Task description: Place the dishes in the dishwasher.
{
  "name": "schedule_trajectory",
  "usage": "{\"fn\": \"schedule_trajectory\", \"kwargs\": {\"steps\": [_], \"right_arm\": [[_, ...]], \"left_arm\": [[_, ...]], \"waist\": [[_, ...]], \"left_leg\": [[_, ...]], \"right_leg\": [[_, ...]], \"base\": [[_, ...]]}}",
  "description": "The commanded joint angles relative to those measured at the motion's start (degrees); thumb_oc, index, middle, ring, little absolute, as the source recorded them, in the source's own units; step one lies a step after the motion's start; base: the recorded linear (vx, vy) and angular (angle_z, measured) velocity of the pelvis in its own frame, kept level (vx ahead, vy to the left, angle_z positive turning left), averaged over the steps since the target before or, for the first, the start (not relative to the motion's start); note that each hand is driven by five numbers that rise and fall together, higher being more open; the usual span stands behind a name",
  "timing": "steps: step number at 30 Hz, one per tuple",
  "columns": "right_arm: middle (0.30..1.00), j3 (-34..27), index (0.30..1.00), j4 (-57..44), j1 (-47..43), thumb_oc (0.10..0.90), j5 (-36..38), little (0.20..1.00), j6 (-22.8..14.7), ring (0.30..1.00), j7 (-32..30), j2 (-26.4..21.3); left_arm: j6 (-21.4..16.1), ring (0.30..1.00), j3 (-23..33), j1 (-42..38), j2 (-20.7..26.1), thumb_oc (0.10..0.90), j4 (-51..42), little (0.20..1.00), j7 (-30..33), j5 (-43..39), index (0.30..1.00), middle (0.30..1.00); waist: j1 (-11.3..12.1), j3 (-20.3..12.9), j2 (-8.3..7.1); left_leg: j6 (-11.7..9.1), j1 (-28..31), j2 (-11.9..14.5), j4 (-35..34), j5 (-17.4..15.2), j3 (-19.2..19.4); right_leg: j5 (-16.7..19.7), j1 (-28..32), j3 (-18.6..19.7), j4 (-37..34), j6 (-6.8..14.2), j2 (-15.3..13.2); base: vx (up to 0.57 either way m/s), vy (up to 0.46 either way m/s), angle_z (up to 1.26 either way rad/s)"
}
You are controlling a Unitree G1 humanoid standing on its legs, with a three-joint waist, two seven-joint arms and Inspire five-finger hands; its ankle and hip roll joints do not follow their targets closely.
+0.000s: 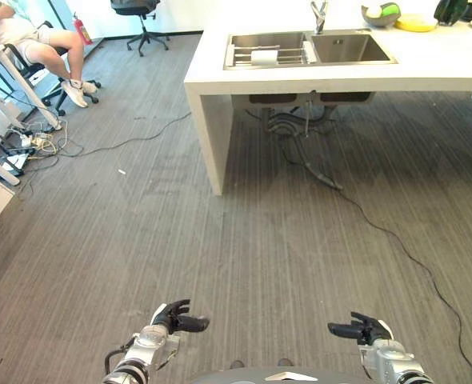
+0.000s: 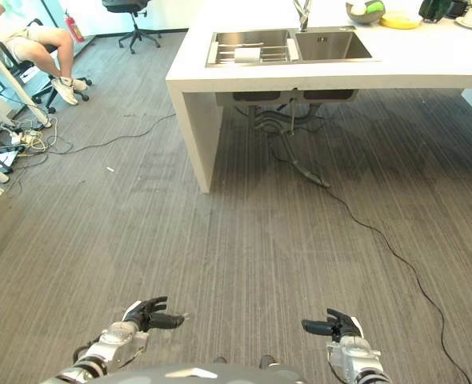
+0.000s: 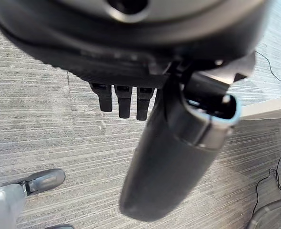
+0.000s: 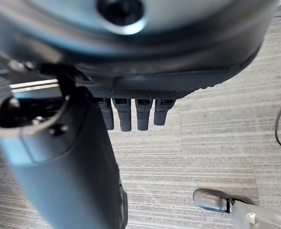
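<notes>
Both hands hang low over the grey carpet, empty with fingers loosely extended: the left hand point(image 1: 174, 318) at 7 o'clock, the right hand point(image 1: 362, 329) at 5 o'clock. Well ahead at 12 o'clock, the white counter point(image 1: 332, 74) carries a double sink point(image 1: 308, 50); a bowl point(image 1: 380, 14) and yellow plate point(image 1: 416, 22) sit at 1 o'clock.

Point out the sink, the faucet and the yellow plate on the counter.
sink point(image 1: 350, 48): left eye view, floor of its right basin.
faucet point(image 1: 319, 14): left eye view, its upright neck.
yellow plate point(image 1: 416, 23): left eye view, its top face.
</notes>
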Motion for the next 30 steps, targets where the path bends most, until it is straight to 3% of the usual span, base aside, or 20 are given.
{"fn": "schedule_trajectory", "kwargs": {"steps": [1,13,19,24,30], "right_arm": [[0.9,0.43,0.9,-1.42,-2.97,0.8,-2.05,0.9,-2.91,0.9,-0.86,-1.9],[0.9,2.23,0.9,6.66,-2.09,0.8,-4.43,0.9,-2.0,0.9,0.21,-0.61],[0.9,1.68,0.9,8.9,-0.17,0.8,-4.02,0.9,-1.77,0.9,-0.99,1.47],[0.9,2.51,0.9,9.83,-0.5,0.8,-5.05,0.9,-0.98,0.9,-0.39,2.47],[0.9,4.48,0.9,11.13,-1.63,0.8,-6.66,0.9,0.07,0.9,1.39,3.22]], "left_arm": [[-3.19,0.9,0.51,-4.5,1.47,0.8,-1.73,0.9,0.08,2.19,0.9,0.9],[-2.13,0.9,-0.45,-3.77,-1.35,0.8,4.88,0.9,1.04,6.27,0.9,0.9],[-0.2,0.9,0.89,-0.95,-4.41,0.8,13.3,0.9,2.6,8.86,0.9,0.9],[0.59,0.9,2.25,1.15,-5.16,0.8,15.78,0.9,0.72,7.24,0.9,0.9],[0.63,0.9,1.9,0.93,-4.76,0.8,15.34,0.9,-0.01,7.07,0.9,0.9]], "waist": [[0.36,-0.67,-1.72],[0.33,-1.16,-2.43],[-0.37,-0.67,-3.05],[-0.63,1.21,-3.32],[0.11,0.11,-3.43]], "left_leg": [[-3.43,-0.01,1.8,-1.16,-2.67,1.87],[-3.52,0.49,1.96,-1.16,-2.97,2.0],[-3.47,0.05,2.06,-1.16,-2.76,2.08],[-3.36,-1.66,2.12,-1.16,-2.01,2.34],[-3.23,-1.2,1.83,-1.16,-2.67,2.64]], "right_leg": [[2.12,-0.66,2.09,-0.12,9.03,-3.03],[1.79,-0.28,2.0,-0.12,8.92,-2.98],[1.91,-0.97,2.71,-0.12,8.47,-2.69],[2.9,-3.06,3.09,-0.12,8.55,-2.65],[2.66,-2.32,2.71,-0.12,8.71,-3.08]], "base": [[0.02,0.014,-0.06],[0.01,0.006,-0.03],[0.0,-0.001,-0.01],[-0.06,-0.004,-0.08],[0.05,0.032,-0.09]]}}
